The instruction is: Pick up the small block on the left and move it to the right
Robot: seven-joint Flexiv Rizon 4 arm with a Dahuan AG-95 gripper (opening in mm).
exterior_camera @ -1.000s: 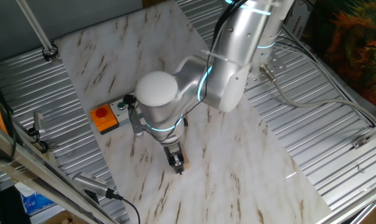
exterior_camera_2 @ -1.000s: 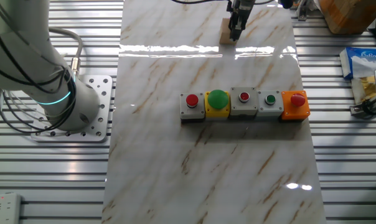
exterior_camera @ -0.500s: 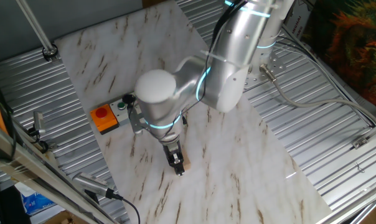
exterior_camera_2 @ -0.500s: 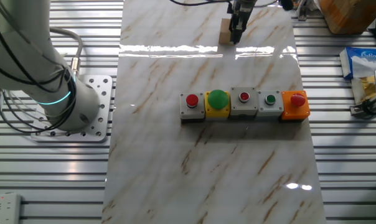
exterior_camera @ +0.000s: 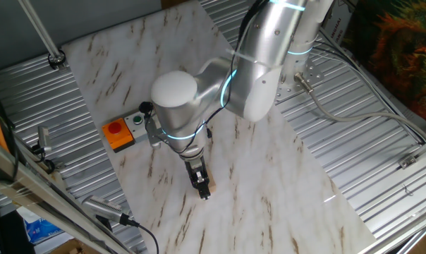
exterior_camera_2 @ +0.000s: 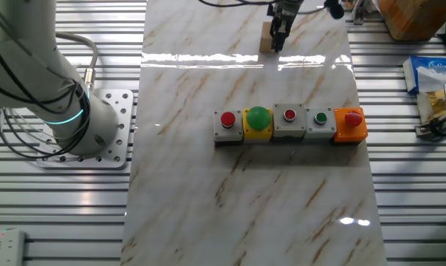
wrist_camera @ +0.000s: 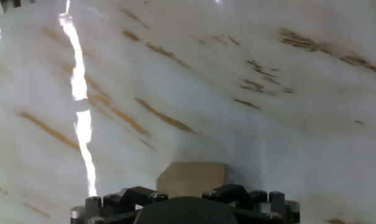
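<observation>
**Block in the fingers, slip is the worry**

Over at the far end of the marble board (exterior_camera_2: 186, 111), the gripper (exterior_camera_2: 277, 37) looks open over the small block (exterior_camera_2: 265, 36), which sits below the fingers with its tan face poking out on the left side in the other fixed view. From the hand view the block (wrist_camera: 192, 179) sits right at the fingertips, snug against the black gripper body. It's resting on the marble.

The row of button boxes (exterior_camera_2: 290, 124) is well apart, nearer the camera, so bumping those isn't the main concern.

What could go wrong, I reckon: the block looks roughly centred below the open fingers, so a quick sideways swing to the right could knock it.
</observation>
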